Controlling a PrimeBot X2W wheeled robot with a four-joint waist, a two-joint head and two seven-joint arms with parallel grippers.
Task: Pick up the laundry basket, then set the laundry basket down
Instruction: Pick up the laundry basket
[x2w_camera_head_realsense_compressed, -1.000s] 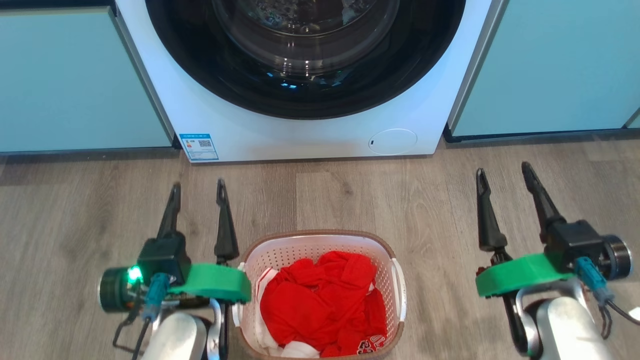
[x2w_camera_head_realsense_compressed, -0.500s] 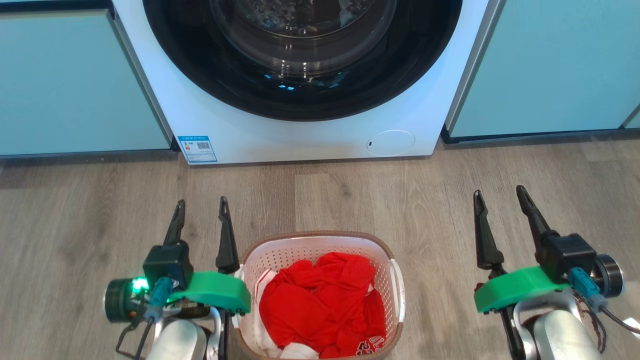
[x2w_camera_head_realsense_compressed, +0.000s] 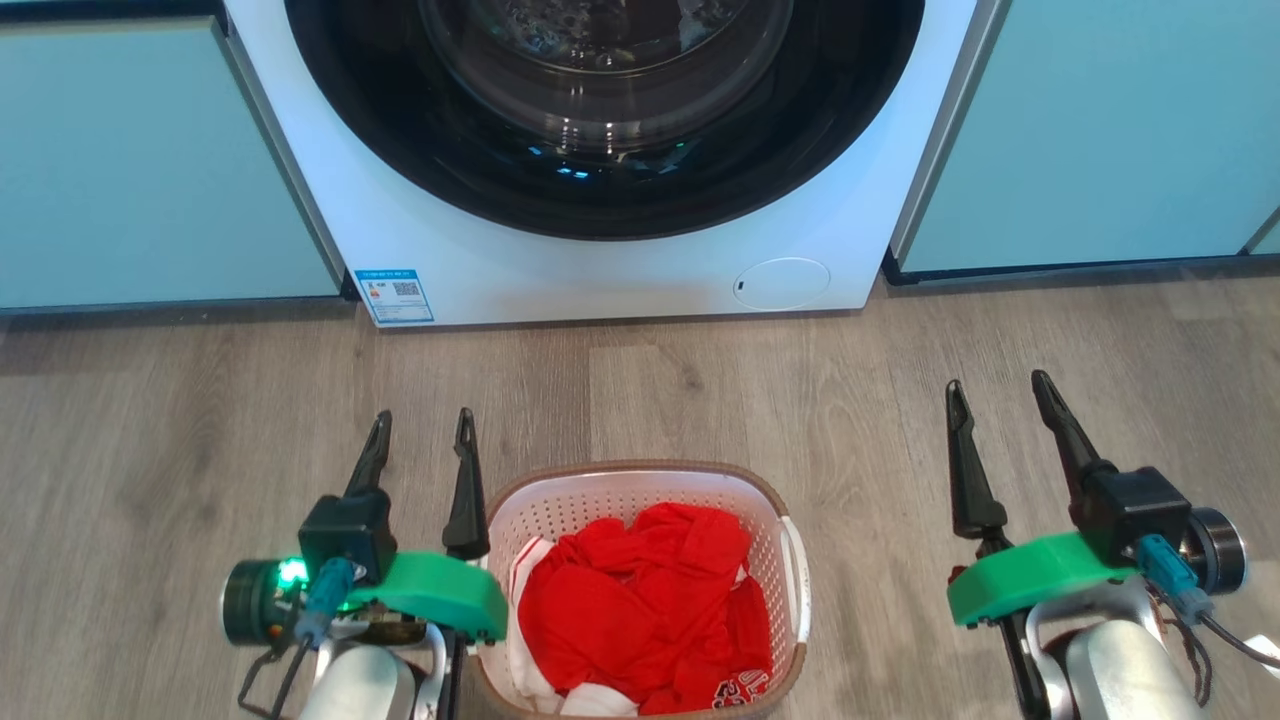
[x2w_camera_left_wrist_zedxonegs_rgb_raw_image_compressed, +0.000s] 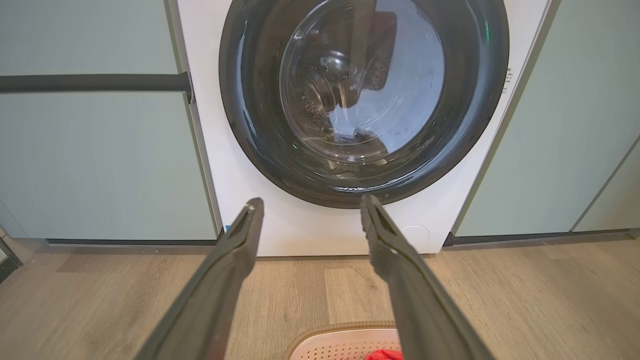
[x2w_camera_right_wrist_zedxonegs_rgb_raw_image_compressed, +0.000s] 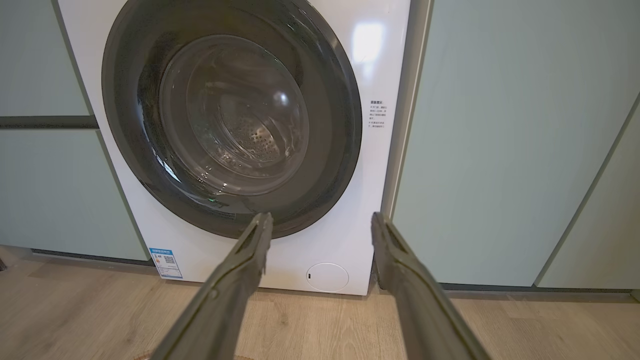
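The laundry basket (x2w_camera_head_realsense_compressed: 640, 484), white perforated plastic with a brown rim and white side handles, stands on the wood floor at the bottom centre of the head view, full of red clothes (x2w_camera_head_realsense_compressed: 640, 615). Its far rim peeks in at the bottom of the left wrist view as the basket (x2w_camera_left_wrist_zedxonegs_rgb_raw_image_compressed: 340, 335). My left gripper (x2w_camera_head_realsense_compressed: 423, 422) hovers open just left of the basket, its inner finger close beside the rim. My right gripper (x2w_camera_head_realsense_compressed: 998, 388) is open well to the right of the basket. Each wrist view shows its own gripper spread and empty: left gripper (x2w_camera_left_wrist_zedxonegs_rgb_raw_image_compressed: 310, 202), right gripper (x2w_camera_right_wrist_zedxonegs_rgb_raw_image_compressed: 322, 218).
A white front-loading washer (x2w_camera_head_realsense_compressed: 600, 260) with a closed dark round door stands just beyond the basket. Pale teal cabinet fronts (x2w_camera_head_realsense_compressed: 150, 160) flank it on both sides. Bare wood floor (x2w_camera_head_realsense_compressed: 870, 400) lies between basket and washer.
My left gripper has lowered a little and shifted slightly right, closer to the basket's left side. The right gripper dropped slightly, then held still. The basket has not moved.
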